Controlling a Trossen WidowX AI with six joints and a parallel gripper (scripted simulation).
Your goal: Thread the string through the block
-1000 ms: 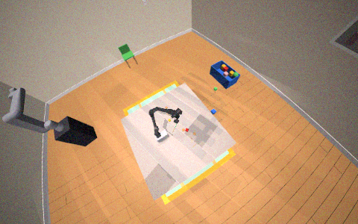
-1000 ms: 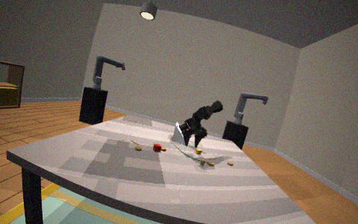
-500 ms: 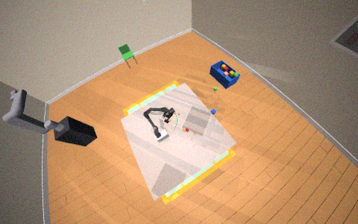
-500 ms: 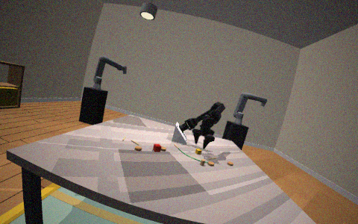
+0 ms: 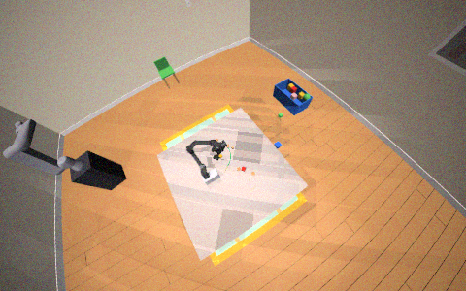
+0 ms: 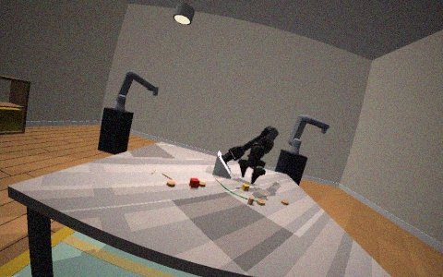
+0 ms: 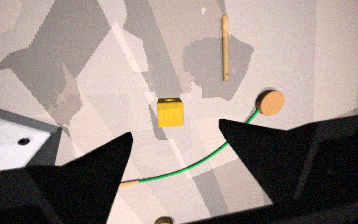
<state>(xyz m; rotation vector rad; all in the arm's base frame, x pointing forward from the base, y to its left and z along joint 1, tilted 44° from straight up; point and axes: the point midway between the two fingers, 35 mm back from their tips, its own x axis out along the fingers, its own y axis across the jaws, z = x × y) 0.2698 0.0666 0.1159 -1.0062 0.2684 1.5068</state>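
The yellow block [image 7: 170, 115] [image 6: 245, 187] stands on the table, a dark hole in its narrow visible face. My gripper [image 7: 176, 129] [image 6: 248, 178] is wide open and empty above the table, near the block. The round wooden button [image 7: 271, 103] [image 6: 261, 202] lies right of the block in the wrist view. The green string [image 7: 187, 169] [image 6: 231, 191] curves from it below the block. The stick on its free end [image 7: 130, 183] lies on the table; the left finger hides most of it in the wrist view.
A loose stick [image 7: 225, 47] lies beyond the block. A red block [image 6: 194, 183] [image 5: 244, 169] lies with wooden discs beside it. A short wooden cylinder [image 6: 250, 200] is next to the button. The arm's pale base [image 7: 22, 150] is at the left of the wrist view.
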